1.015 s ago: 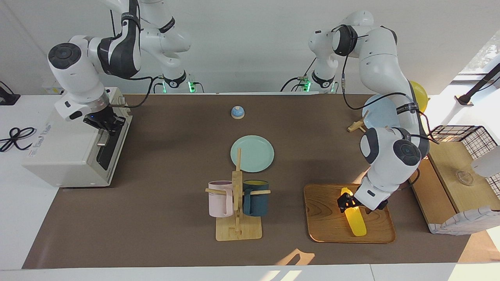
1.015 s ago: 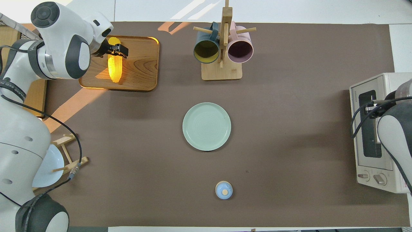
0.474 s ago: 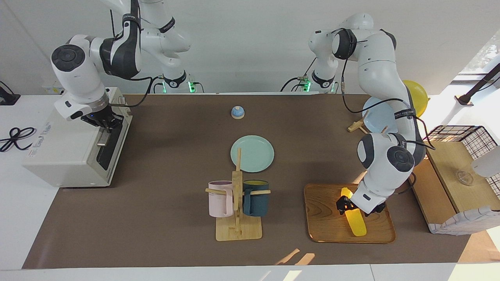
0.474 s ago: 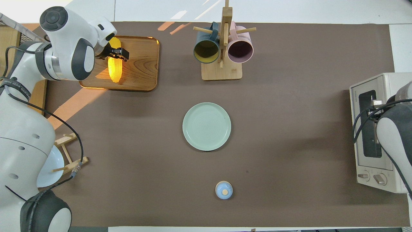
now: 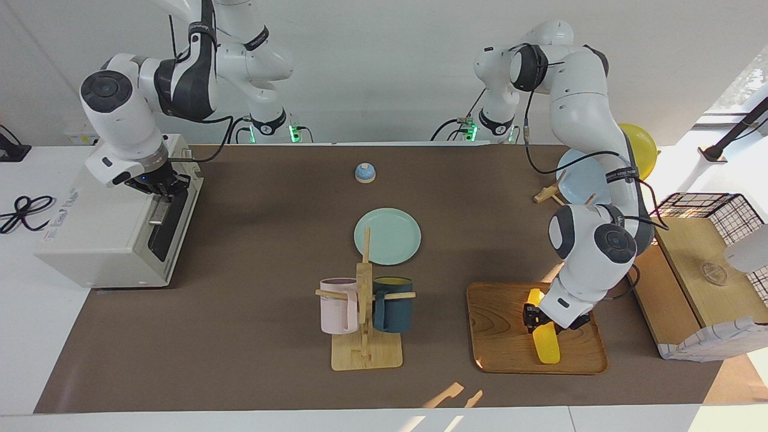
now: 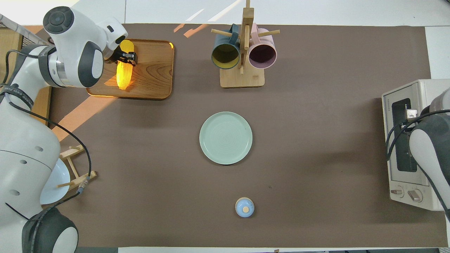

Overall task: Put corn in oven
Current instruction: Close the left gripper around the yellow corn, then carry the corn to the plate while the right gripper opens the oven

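The worktop (image 5: pixel 252 336) fills most of both views. The oven (image 5: pixel 114 231) sits at the middle left of the facing view, its door shut as far as can be told. Low and right of centre in that view lies the wooden tray (image 5: pixel 498 336), with the mug rack (image 5: pixel 365 312) at bottom centre and the green plate (image 5: pixel 387 236) in the middle of the frame.

The corn (image 5: pixel 546 342) lies on the tray, in the lower right of the facing view and the upper left of the overhead one. The left hand (image 5: pixel 536 315) is down on it, its fingers either side of the cob near one end; whether they have clenched on it I cannot tell. The right hand (image 5: pixel 159 186) is at the oven's door handle in the upper left; its grip is not clear either.

The step in hand looks like the pickup, alongside readying the door. Next, the door needs to come open and the cob needs lifting clear of the tray.
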### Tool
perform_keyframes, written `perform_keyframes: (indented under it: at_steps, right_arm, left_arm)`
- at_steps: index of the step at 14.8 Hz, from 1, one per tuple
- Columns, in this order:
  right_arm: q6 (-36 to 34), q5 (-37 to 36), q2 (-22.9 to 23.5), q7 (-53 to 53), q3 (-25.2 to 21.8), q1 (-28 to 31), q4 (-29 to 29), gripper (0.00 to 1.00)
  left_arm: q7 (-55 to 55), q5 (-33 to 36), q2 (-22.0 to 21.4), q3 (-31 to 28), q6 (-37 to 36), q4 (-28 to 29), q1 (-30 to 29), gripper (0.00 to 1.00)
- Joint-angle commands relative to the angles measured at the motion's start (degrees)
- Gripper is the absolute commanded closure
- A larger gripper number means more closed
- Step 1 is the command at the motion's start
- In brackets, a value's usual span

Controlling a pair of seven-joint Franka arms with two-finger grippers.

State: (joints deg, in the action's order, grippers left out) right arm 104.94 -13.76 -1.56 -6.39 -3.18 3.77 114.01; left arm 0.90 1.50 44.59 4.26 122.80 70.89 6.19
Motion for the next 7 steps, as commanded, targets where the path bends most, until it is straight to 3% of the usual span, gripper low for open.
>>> perform_keyframes:
  at_steps: [1, 5, 7]
  right_arm:
    - [3.51, 0.92, 0.68, -0.73, 0.46, -0.17, 3.06, 1.00]
    - [7.20, 4.62, 1.74, 0.15, 0.46, -1.57, 4.91, 1.00]
    - [9.48, 4.71, 2.79, 0.85, 0.46, -2.28, 5.78, 1.00]
  left_arm:
    - [0.24, -3.42, -4.14, -0.04, -4.91, -0.14, 0.14, 1.00]
    - [-0.98, -8.88, -12.84, -0.22, -16.59, 0.38, 0.67, 1.00]
    - [-4.22, -9.32, -17.58, 0.13, -20.48, 3.44, 1.28, 1.00]
